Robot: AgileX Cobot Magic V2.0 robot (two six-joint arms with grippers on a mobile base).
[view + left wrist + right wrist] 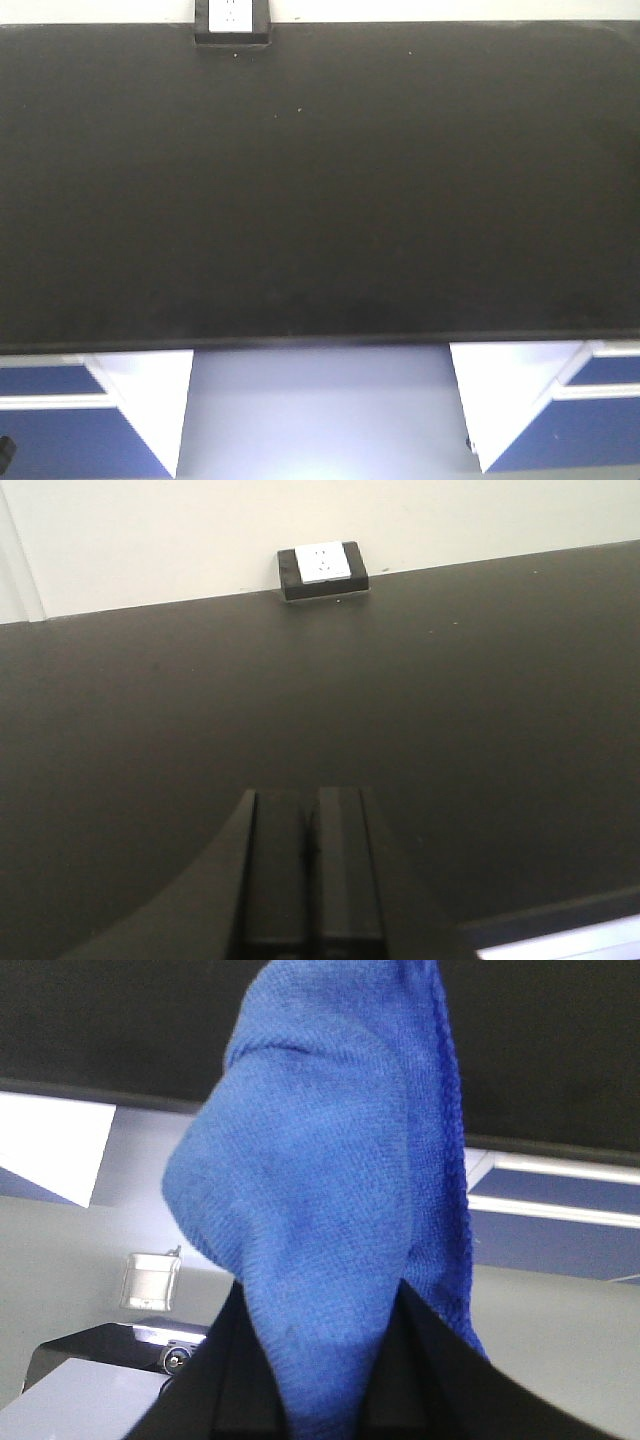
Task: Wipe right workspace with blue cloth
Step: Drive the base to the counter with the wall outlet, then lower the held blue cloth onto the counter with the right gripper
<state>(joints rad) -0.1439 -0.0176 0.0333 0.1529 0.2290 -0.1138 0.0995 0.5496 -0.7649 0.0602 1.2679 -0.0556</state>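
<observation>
The blue cloth (330,1200) fills the middle of the right wrist view, pinched between my right gripper's (320,1360) two dark fingers and hanging in front of the black table's near edge (90,1090). My left gripper (310,860) is shut and empty, its fingers pressed together above the black tabletop (450,710). Neither gripper nor the cloth shows in the front view, where the black tabletop (320,180) spans the frame.
A black socket box with a white face (232,22) sits at the table's back edge, left of centre; it also shows in the left wrist view (322,570). Blue-and-white cabinets (60,410) stand under the table. A small white device (150,1280) is on the floor.
</observation>
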